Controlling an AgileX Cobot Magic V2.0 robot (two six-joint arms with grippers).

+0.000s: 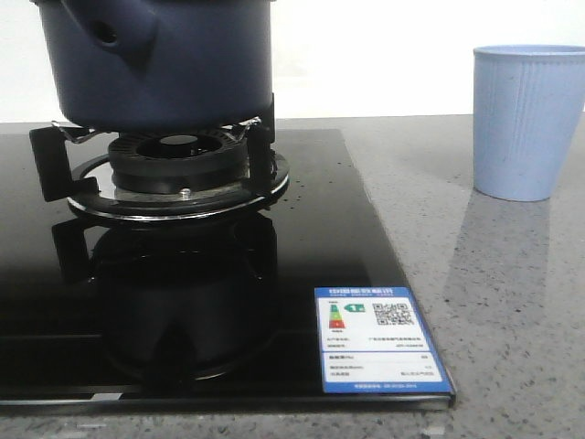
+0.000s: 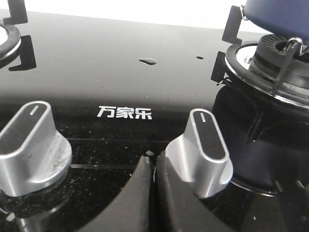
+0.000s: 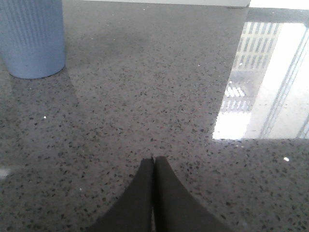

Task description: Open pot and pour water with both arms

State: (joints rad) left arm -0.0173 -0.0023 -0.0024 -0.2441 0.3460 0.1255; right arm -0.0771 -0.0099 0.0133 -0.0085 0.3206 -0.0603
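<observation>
The dark navy-blue pot stands on the gas burner of a black glass hob, its hollow side nub facing the front left. Its top is cut off by the frame, so no lid shows. A corner of the pot also shows in the left wrist view. Neither gripper shows in the front view. My left gripper is shut and empty, low over the hob beside a silver knob. My right gripper is shut and empty, above the grey speckled counter.
A pale blue ribbed cup stands on the counter right of the hob; it also shows in the right wrist view. A second silver knob and a second burner lie to the left. An energy label sits at the hob's front right corner.
</observation>
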